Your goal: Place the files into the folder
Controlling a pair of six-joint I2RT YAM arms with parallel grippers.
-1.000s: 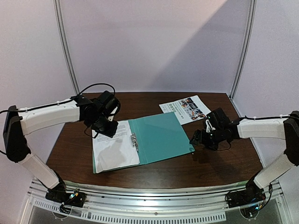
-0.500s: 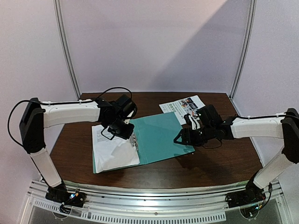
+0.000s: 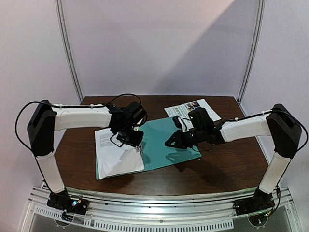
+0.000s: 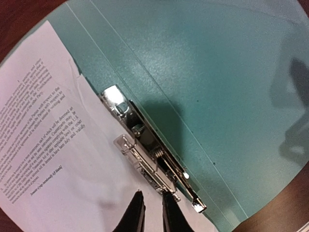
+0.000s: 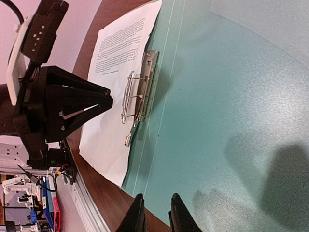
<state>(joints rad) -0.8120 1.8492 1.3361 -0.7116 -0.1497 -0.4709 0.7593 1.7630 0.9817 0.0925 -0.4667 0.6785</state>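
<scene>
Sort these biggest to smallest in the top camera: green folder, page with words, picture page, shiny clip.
1. green folder, lying open.
2. page with words.
3. picture page; partly hidden by the right arm and farther away, so unsure.
4. shiny clip.

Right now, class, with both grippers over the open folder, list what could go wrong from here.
1. The left gripper, nearly closed, hovers beside the metal clip; it could knock the clip askew or crease the text sheet beneath it.
2. The right gripper is low over the teal folder near an edge; pressing there may slide the folder.
3. The colour-photo sheet lies outside the folder, partly under the right arm, which may sweep it aside.
</scene>
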